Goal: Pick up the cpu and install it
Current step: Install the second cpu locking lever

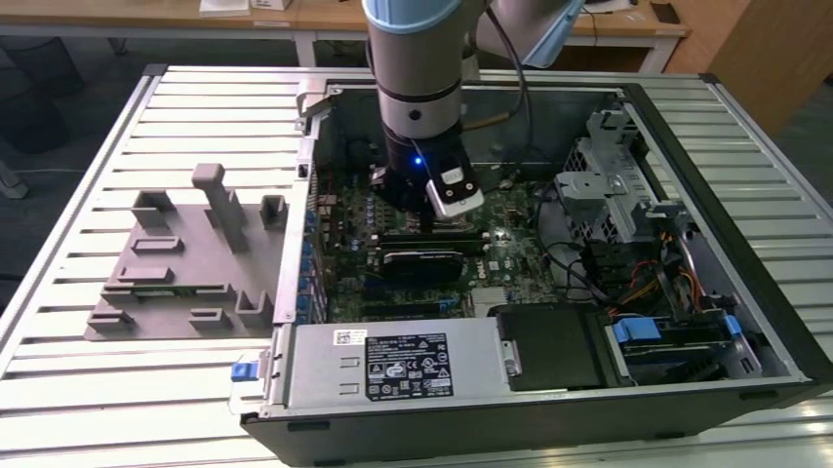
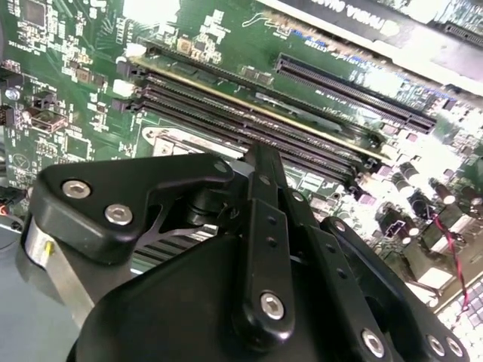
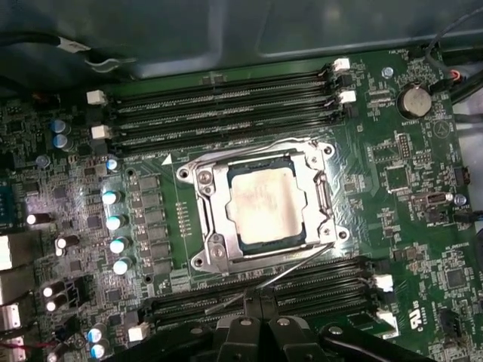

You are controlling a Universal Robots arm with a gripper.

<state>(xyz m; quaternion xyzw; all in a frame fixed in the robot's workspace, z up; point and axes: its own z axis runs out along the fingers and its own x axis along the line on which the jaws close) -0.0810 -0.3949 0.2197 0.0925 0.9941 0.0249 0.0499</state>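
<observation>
A white slatted metal surface [image 1: 78, 292] carries an open black computer case [image 1: 729, 322] lying on its side, with a grey plastic fixture block [image 1: 182, 268] at its nine o'clock in the exterior view. Inside the case lies the green motherboard [image 3: 392, 188]. The arm's black tool [image 1: 430, 219] hangs low over the board, near the case's middle; its fingers are shut. In the first wrist view, the small square cpu with its shiny silver-grey top [image 3: 266, 205] sits inside the metal-framed socket [image 3: 207, 219], between rows of black memory slots [image 3: 219, 102].
</observation>
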